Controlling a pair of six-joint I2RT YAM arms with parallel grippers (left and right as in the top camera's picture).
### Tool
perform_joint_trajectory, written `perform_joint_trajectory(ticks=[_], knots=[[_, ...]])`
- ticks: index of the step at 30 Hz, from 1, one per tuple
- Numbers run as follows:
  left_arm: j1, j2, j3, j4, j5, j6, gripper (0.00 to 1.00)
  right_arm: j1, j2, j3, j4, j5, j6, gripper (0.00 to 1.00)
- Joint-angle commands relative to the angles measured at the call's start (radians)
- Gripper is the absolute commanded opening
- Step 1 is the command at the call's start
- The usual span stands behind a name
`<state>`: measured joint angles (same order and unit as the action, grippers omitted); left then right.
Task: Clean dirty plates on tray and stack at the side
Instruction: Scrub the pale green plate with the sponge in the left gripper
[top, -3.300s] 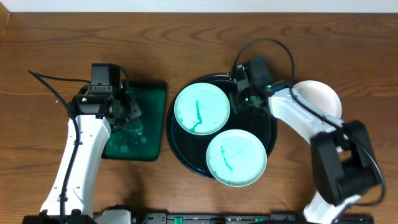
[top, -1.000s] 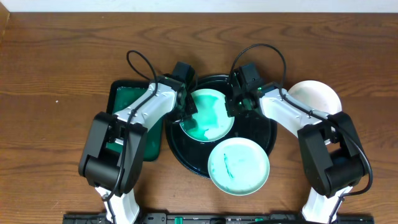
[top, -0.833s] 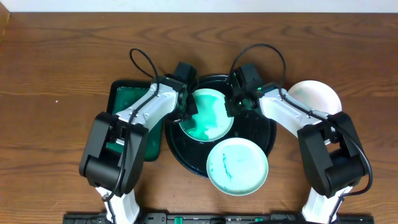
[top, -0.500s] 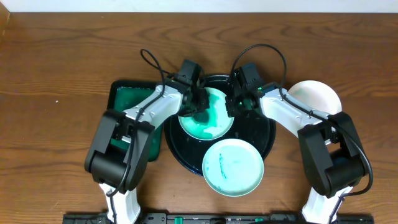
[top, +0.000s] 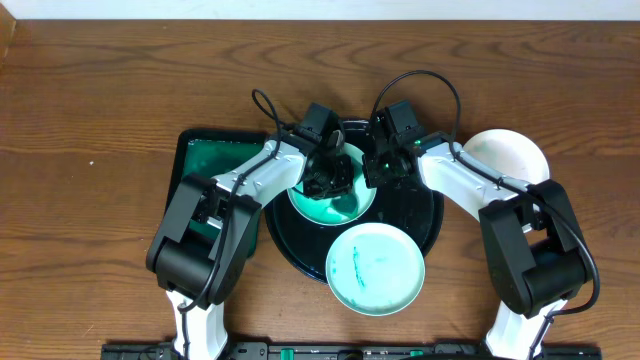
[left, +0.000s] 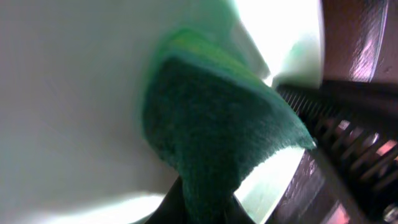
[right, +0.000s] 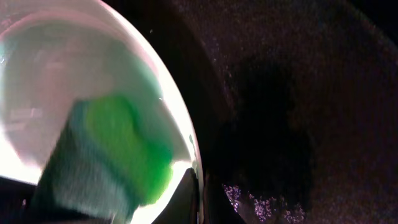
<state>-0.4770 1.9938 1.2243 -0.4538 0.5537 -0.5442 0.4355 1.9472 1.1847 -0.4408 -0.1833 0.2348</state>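
Note:
The black tray (top: 415, 215) lies mid-table. A smeared pale-mint plate (top: 340, 205) sits on its back left part. My left gripper (top: 328, 172) is shut on a green sponge (left: 217, 124) pressed onto that plate (left: 74, 93). My right gripper (top: 378, 170) is shut on the same plate's right rim (right: 202, 186), and the plate (right: 74, 74) and sponge (right: 118, 149) show in its wrist view. A second plate (top: 375, 268) with a teal streak overlaps the tray's front rim. A third, clean white plate (top: 510, 155) lies on the table to the right.
A dark green rectangular tray (top: 205, 155) with green smears lies left of the black tray, partly under my left arm. Both arms' cables arch over the tray's back rim. Bare black tray floor (right: 298, 93) lies right of the gripped plate.
My left gripper has swept rightward across the plate with the sponge. The front plate has shifted slightly toward the front. My right gripper has stayed on the plate's rim.

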Motion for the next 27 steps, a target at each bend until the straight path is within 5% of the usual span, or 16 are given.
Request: perform_joint_trajectory(ticks=[1,7,19,27], knots=[[-0.022,0.042,-0.018,-0.08,0.054,0.01,0.07,0.008,0.007,-0.008,-0.005,0.049,0.004,0.01],[0.003,0.041,0.004,-0.249,-0.209,-0.038,0.07,0.008,0.007,-0.008,-0.005,0.049,0.004,0.01],[0.063,0.041,0.084,-0.355,-0.792,-0.059,0.07,0.008,0.006,-0.008,-0.005,0.049,0.004,0.01],[0.061,0.041,0.084,-0.246,-0.798,-0.055,0.07,0.008,0.007,-0.008,-0.004,0.05,0.004,0.01]])
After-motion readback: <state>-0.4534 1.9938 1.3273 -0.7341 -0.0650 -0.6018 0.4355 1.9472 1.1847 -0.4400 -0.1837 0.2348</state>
